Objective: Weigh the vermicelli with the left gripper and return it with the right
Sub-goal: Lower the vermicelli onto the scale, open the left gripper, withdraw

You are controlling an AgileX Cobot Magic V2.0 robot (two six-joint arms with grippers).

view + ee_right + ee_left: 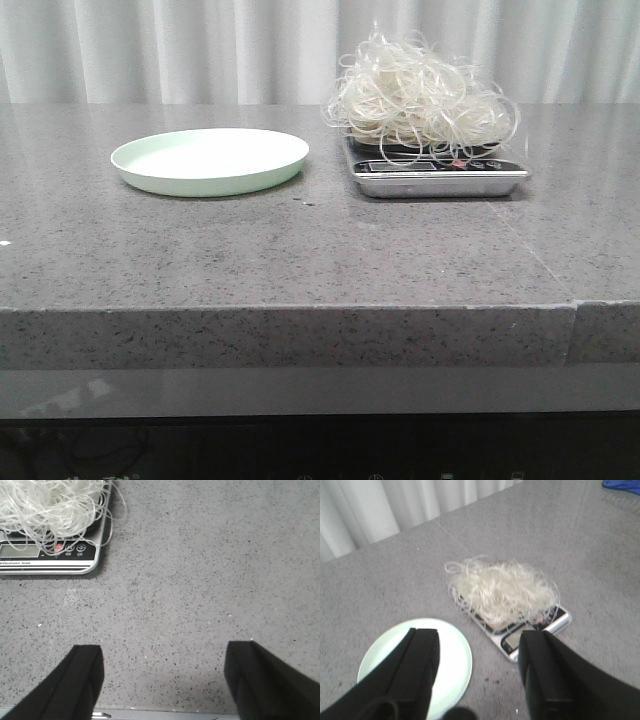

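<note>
The vermicelli is a fluffy whitish tangle lying on a small steel kitchen scale at the back right of the table. It also shows in the left wrist view and the right wrist view. The pale green plate stands empty to the left of the scale. My left gripper is open and empty, high above the gap between plate and scale. My right gripper is open and empty over bare table near the front edge, to the right of the scale. Neither gripper shows in the front view.
The grey speckled stone table has a seam at the right. White curtains hang behind it. Something blue lies at one corner of the left wrist view.
</note>
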